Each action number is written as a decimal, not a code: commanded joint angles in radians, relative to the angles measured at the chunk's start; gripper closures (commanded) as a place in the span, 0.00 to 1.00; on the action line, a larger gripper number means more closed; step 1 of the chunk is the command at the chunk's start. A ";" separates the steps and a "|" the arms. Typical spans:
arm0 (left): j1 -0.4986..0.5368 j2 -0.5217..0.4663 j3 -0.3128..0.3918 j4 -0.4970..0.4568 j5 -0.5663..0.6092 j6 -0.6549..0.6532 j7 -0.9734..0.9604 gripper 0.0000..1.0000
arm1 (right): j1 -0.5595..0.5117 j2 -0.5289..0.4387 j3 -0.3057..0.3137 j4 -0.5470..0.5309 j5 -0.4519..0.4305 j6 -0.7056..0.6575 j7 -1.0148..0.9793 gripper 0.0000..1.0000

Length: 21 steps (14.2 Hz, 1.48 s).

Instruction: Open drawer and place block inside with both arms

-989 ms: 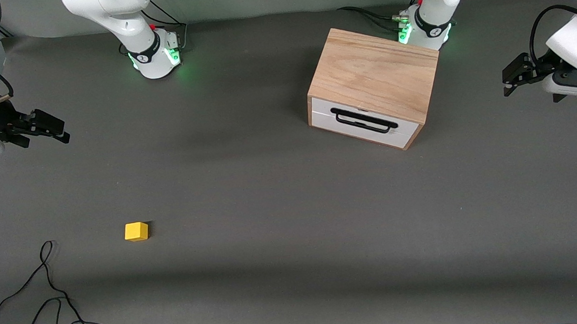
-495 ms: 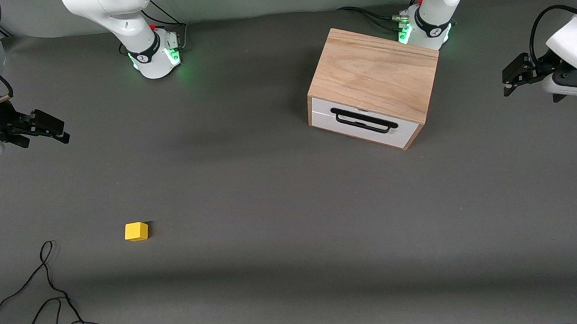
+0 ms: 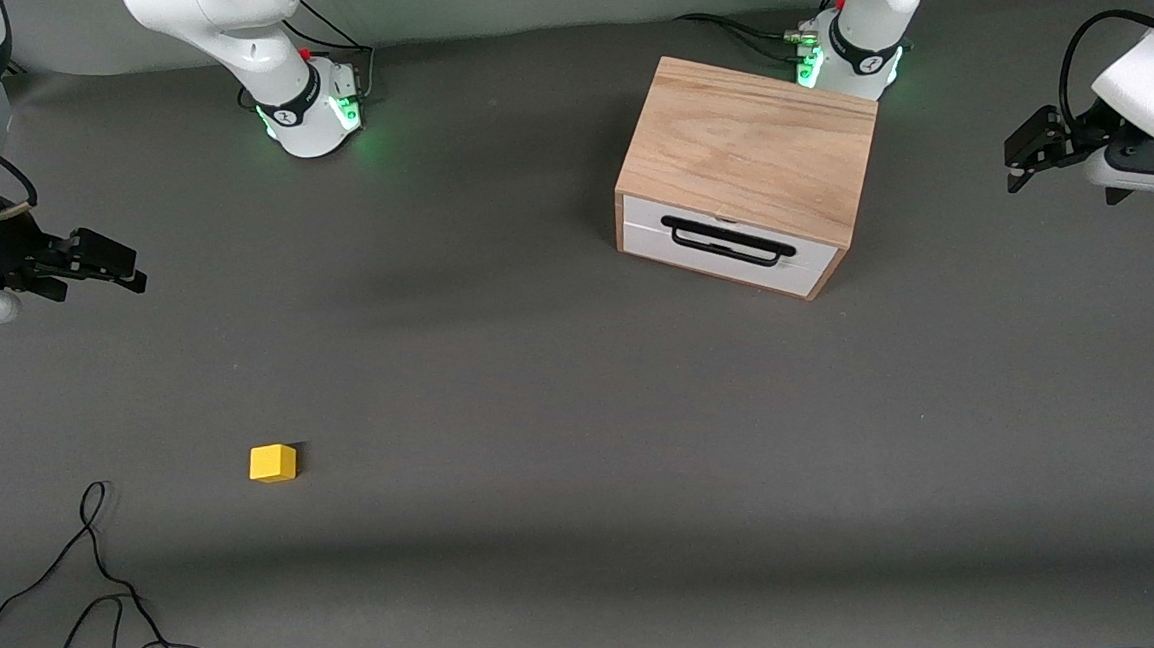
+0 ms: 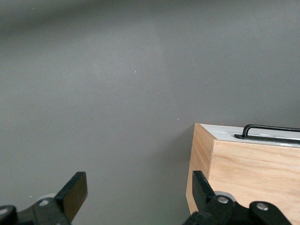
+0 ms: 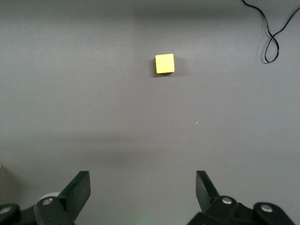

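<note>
The drawer (image 3: 727,245) is shut in the light wooden box (image 3: 751,138); its white front and black wire handle (image 3: 727,240) face the front camera. The box's corner and handle also show in the left wrist view (image 4: 248,173). The yellow block (image 3: 273,463) lies on the grey table toward the right arm's end, nearer the front camera than the box; it shows in the right wrist view (image 5: 164,63). My left gripper (image 3: 1022,151) is open and empty above the table beside the box. My right gripper (image 3: 107,263) is open and empty above the table at the right arm's end.
A loose black cable (image 3: 103,593) lies on the table near the front edge, close to the block; a loop of it shows in the right wrist view (image 5: 272,42). Both green-lit arm bases (image 3: 308,110) stand along the back edge, one right by the box.
My right gripper has shifted slightly downward. The left arm, the box and the block have not moved.
</note>
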 commanded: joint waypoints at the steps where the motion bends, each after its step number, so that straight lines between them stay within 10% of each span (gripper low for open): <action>1: 0.003 -0.009 -0.004 -0.006 -0.005 -0.004 -0.008 0.00 | 0.006 0.012 -0.001 0.027 -0.007 -0.003 0.023 0.00; 13: 0.002 -0.008 -0.007 -0.004 -0.002 -0.007 -0.049 0.00 | -0.006 0.063 -0.015 0.048 -0.006 0.011 0.016 0.00; 21: -0.055 0.049 -0.134 -0.006 -0.041 -0.013 -0.908 0.00 | -0.003 0.112 -0.012 0.076 -0.006 0.040 0.026 0.00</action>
